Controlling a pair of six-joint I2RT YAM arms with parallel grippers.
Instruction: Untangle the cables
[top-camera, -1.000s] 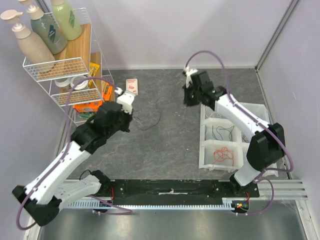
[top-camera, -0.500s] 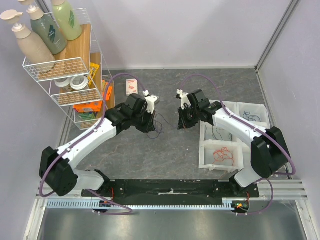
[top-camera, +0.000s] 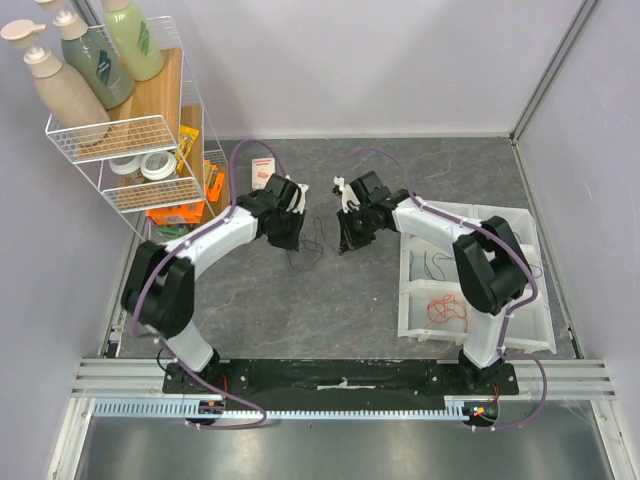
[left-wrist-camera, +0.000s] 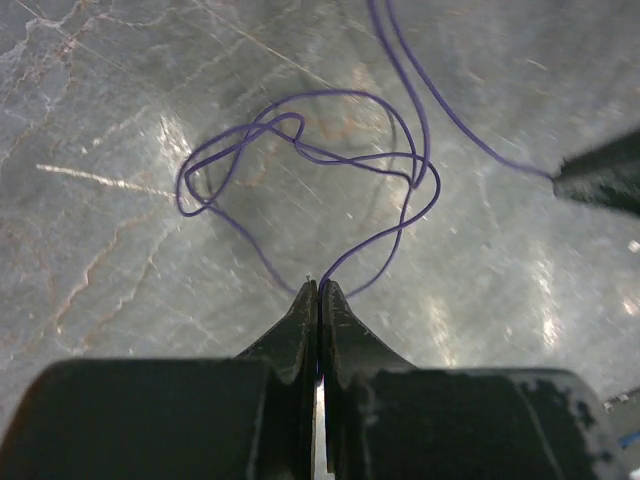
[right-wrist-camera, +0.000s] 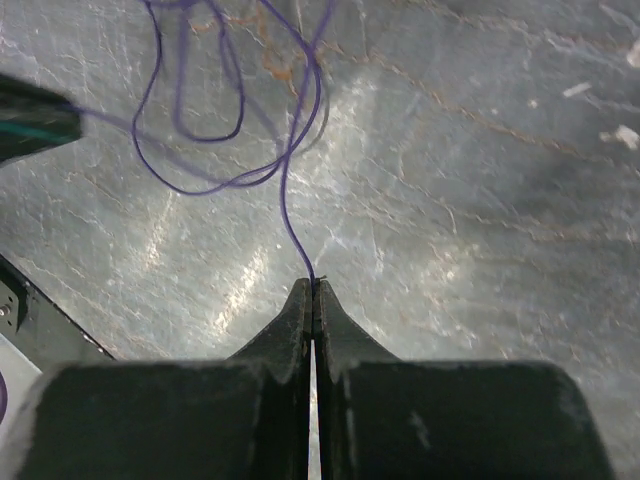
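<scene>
- The left gripper (left-wrist-camera: 318, 290) is fully closed, its two tips pressed together on one end of the purple cable (left-wrist-camera: 300, 148).
- The right gripper (right-wrist-camera: 312, 288) is also fully closed, pinching another end of the same cable, which runs straight up from its tips.
- In the top view both arms reach in to the middle of the bench (top-camera: 330, 310), their grippers facing each other, with the purple cable (top-camera: 313, 240) between them.
- The cable is not taut: it forms several slack loops that cross one another just above the grey, marbled bench surface.
- The left wrist view shows the dark tip of the right gripper at its right edge, and the right wrist view shows the left one at its left edge, so the two are near but apart.
- A white tray (top-camera: 403, 300) with compartments sits on the right side of the bench, under the right arm.
- Its near-left compartment holds an orange-red cable (top-camera: 447, 311) in a loose coil, and the compartment behind it holds a dark cable (top-camera: 437, 264).
- A wire rack (top-camera: 130, 135) with pump bottles (top-camera: 60, 80) stands at the far left.
- A small white box (top-camera: 262, 172) lies on the bench beside it.
</scene>
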